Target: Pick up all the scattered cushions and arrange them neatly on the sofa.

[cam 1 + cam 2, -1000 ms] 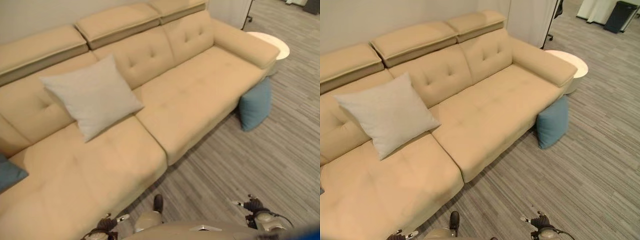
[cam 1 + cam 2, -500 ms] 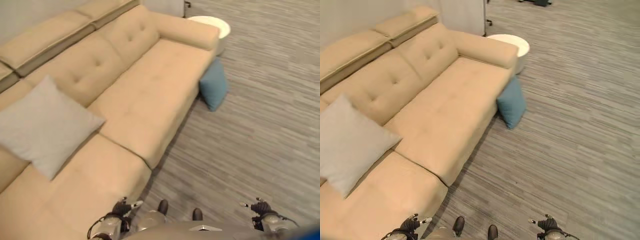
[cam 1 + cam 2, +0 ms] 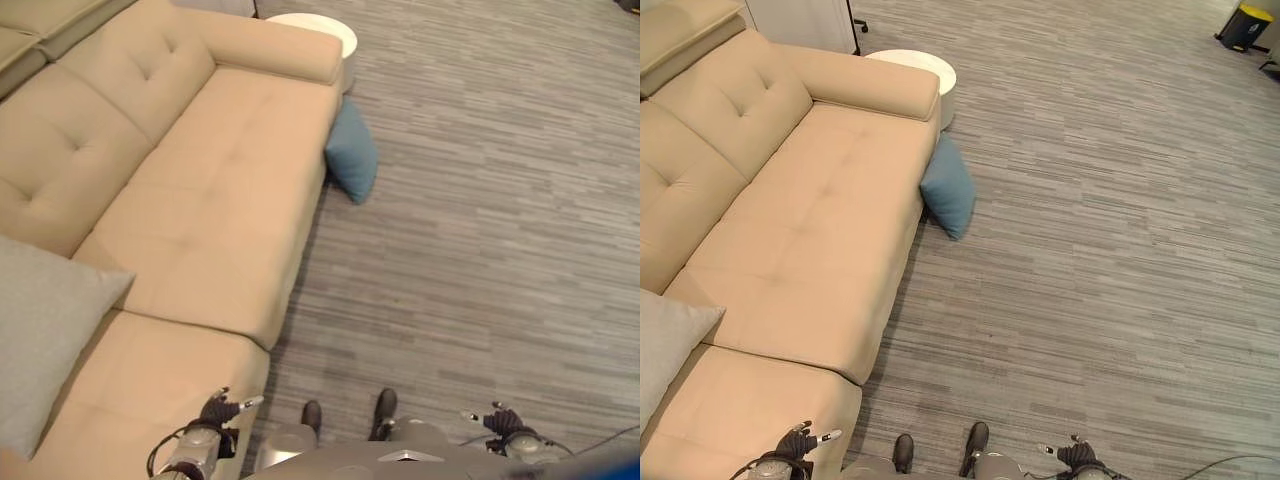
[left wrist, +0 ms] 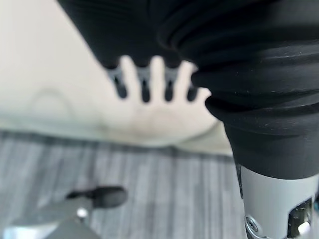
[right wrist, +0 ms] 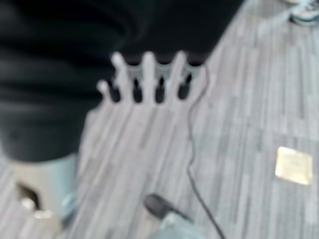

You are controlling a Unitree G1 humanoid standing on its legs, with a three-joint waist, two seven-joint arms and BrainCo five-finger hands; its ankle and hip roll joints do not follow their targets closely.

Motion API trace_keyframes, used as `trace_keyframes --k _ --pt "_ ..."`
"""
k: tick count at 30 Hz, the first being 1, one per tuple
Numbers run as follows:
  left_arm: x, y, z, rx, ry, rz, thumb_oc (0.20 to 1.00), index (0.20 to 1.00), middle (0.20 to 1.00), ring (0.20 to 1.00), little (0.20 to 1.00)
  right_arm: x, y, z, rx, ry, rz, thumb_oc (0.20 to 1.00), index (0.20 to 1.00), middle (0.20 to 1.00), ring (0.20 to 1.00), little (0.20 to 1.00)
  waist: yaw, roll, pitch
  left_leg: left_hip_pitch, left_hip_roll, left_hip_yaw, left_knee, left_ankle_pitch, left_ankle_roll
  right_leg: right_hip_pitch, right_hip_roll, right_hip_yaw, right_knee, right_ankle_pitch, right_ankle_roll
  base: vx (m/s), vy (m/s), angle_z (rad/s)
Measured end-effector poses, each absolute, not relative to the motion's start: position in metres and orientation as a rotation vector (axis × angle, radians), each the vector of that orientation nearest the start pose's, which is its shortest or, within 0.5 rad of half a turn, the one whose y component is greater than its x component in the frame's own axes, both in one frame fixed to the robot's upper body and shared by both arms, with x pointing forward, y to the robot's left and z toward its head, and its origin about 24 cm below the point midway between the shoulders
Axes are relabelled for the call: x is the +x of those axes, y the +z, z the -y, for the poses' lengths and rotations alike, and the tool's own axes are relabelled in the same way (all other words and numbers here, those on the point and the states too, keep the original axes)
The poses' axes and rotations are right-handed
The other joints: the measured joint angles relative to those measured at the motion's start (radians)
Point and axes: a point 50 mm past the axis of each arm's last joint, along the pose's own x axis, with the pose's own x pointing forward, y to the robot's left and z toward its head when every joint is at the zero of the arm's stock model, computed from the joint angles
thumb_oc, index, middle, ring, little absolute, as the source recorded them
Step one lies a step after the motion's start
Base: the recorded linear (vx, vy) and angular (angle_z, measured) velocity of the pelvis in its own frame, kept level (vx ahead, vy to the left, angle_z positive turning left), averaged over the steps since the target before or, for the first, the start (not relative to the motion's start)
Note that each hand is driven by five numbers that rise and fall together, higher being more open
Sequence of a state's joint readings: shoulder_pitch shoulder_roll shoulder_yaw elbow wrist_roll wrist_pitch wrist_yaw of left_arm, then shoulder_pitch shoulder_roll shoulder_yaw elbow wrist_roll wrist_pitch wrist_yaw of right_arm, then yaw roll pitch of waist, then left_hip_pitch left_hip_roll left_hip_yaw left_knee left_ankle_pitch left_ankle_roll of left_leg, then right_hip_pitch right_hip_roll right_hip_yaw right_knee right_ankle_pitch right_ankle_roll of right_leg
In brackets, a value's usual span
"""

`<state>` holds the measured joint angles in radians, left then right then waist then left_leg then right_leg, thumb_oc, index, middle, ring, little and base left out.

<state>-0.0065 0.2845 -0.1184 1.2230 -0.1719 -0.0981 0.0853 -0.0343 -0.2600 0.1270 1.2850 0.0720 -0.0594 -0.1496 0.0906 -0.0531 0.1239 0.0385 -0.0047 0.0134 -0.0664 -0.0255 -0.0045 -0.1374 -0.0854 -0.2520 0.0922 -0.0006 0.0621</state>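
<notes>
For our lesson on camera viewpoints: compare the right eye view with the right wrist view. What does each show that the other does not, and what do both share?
Right eye view alone: the beige sofa, a grey cushion on its seat, a blue cushion on the floor leaning against the sofa's end, and a round white side table.

Right wrist view alone: a small yellowish square lying on the floor.

Both: the grey striped carpet and the right robot hand, fingers straight, holding nothing.
</notes>
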Motion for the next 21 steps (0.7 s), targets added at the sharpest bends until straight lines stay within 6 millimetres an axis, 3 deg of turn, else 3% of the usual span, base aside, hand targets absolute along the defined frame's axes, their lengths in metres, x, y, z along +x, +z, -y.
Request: trace_keyframes --k 3,4,6,7,9,11,13,15,16,18,19,20,21 --pt "0.093 -0.155 -0.252 0.228 0.226 -1.137 1.0 1.0 1.0 1.0 1.0 0.095 -0.157 0.25 -0.331 -0.224 -1.181 1.0 1.0 1.0 1.0 1.0 0.001 0.018 -0.008 -0.023 0.035 -0.035 0.12 -0.04 -0.056 0.078 0.043 -0.018 -0.076 -0.019 -0.049 0.1 -0.218 0.24" --pt "0.095 -0.155 -0.251 0.234 0.217 -1.135 1.0 1.0 1.0 1.0 1.0 0.093 -0.157 0.249 -0.328 -0.227 -1.186 1.0 1.0 1.0 1.0 1.0 0.007 0.005 -0.008 -0.083 0.022 -0.047 0.241 -0.046 -0.067 0.089 0.04 -0.019 -0.09 -0.012 -0.07 0.09 -0.216 0.22" --pt "0.108 -0.153 -0.246 0.239 0.191 -1.104 1.0 1.0 1.0 1.0 1.0 0.105 -0.153 0.253 -0.324 -0.246 -1.144 1.0 1.0 1.0 1.0 1.0 0.036 -0.028 0.008 -0.291 -0.019 -0.065 0.603 -0.001 -0.091 0.087 0.02 -0.006 -0.101 -0.012 -0.118 0.19 -0.136 -0.11" --pt "0.102 -0.155 -0.243 0.231 0.187 -1.119 1.0 1.0 1.0 1.0 1.0 0.113 -0.151 0.253 -0.326 -0.247 -1.122 1.0 1.0 1.0 1.0 1.0 0.043 -0.031 0.009 -0.331 -0.034 -0.106 0.65 -0.004 -0.087 0.109 0.035 0.015 -0.122 -0.007 -0.14 0.24 -0.078 -0.5" --pt "0.096 -0.158 -0.238 0.219 0.183 -1.136 1.0 1.0 1.0 1.0 1.0 0.126 -0.147 0.251 -0.331 -0.24 -1.092 1.0 1.0 1.0 1.0 1.0 0.042 -0.022 0.012 -0.334 -0.074 -0.16 0.536 -0.012 -0.08 0.158 0.064 0.041 -0.18 -0.004 -0.15 0.29 -0.063 -0.54" --pt "0.098 -0.157 -0.237 0.218 0.18 -1.127 1.0 1.0 1.0 1.0 1.0 0.135 -0.144 0.251 -0.333 -0.237 -1.07 1.0 1.0 1.0 1.0 1.0 0.039 -0.02 0.016 -0.321 -0.108 -0.159 0.314 0.014 -0.059 0.174 0.08 0.064 -0.189 -0.016 -0.135 0.34 -0.044 -0.48" --pt "0.102 -0.156 -0.237 0.219 0.177 -1.117 1.0 1.0 1.0 1.0 1.0 0.133 -0.145 0.254 -0.354 -0.231 -1.082 1.0 1.0 1.0 1.0 1.0 0.039 -0.015 0.013 -0.282 -0.141 -0.17 0.082 0.082 -0.056 0.204 0.097 0.094 -0.189 -0.046 -0.117 0.37 -0.03 -0.4" --pt "0.1 -0.157 -0.237 0.219 0.179 -1.121 1.0 1.0 1.0 1.0 1.0 0.133 -0.143 0.259 -0.371 -0.237 -1.089 1.0 1.0 1.0 1.0 1.0 0.053 -0.004 0.012 -0.29 -0.151 -0.189 0.025 0.136 -0.057 0.228 0.12 0.128 -0.184 -0.058 -0.119 0.26 -0.002 -0.71" --pt "0.102 -0.156 -0.237 0.219 0.178 -1.116 1.0 1.0 1.0 1.0 1.0 0.133 -0.143 0.262 -0.375 -0.241 -1.089 1.0 1.0 1.0 1.0 1.0 0.06 0.01 0.01 -0.305 -0.152 -0.185 0.053 0.168 -0.043 0.249 0.129 0.137 -0.184 -0.068 -0.119 0.32 0.028 -0.68" --pt "0.095 -0.158 -0.239 0.22 0.185 -1.137 1.0 1.0 1.0 1.0 1.0 0.127 -0.145 0.263 -0.373 -0.247 -1.11 1.0 1.0 1.0 1.0 1.0 0.064 0.006 0.003 -0.288 -0.149 -0.185 0.081 0.185 -0.04 0.289 0.139 0.164 -0.184 -0.109 -0.125 0.38 0.108 -0.6" --pt "0.082 -0.16 -0.239 0.215 0.193 -1.167 1.0 1.0 1.0 1.0 1.0 0.117 -0.147 0.264 -0.37 -0.252 -1.139 1.0 1.0 1.0 1.0 1.0 0.071 0.015 -0.023 -0.237 -0.128 -0.19 0.084 0.174 -0.023 0.335 0.146 0.206 -0.183 -0.144 -0.104 0.29 0.112 -0.63" --pt "0.074 -0.162 -0.241 0.212 0.203 -1.193 1.0 1.0 1.0 1.0 1.0 0.107 -0.151 0.262 -0.367 -0.251 -1.171 1.0 1.0 1.0 1.0 1.0 0.059 0.0 -0.043 -0.202 -0.145 -0.187 0.061 0.155 0.064 0.358 0.13 0.212 -0.172 -0.163 -0.08 0.22 0.088 -0.62" --pt "0.072 -0.164 -0.236 0.202 0.193 -1.208 1.0 1.0 1.0 1.0 1.0 0.102 -0.152 0.262 -0.367 -0.251 -1.183 1.0 1.0 1.0 1.0 1.0 0.056 0.014 -0.044 -0.151 -0.129 -0.188 0.029 0.147 0.073 0.321 0.131 0.199 -0.045 -0.191 -0.042 0.12 0.056 -0.34"
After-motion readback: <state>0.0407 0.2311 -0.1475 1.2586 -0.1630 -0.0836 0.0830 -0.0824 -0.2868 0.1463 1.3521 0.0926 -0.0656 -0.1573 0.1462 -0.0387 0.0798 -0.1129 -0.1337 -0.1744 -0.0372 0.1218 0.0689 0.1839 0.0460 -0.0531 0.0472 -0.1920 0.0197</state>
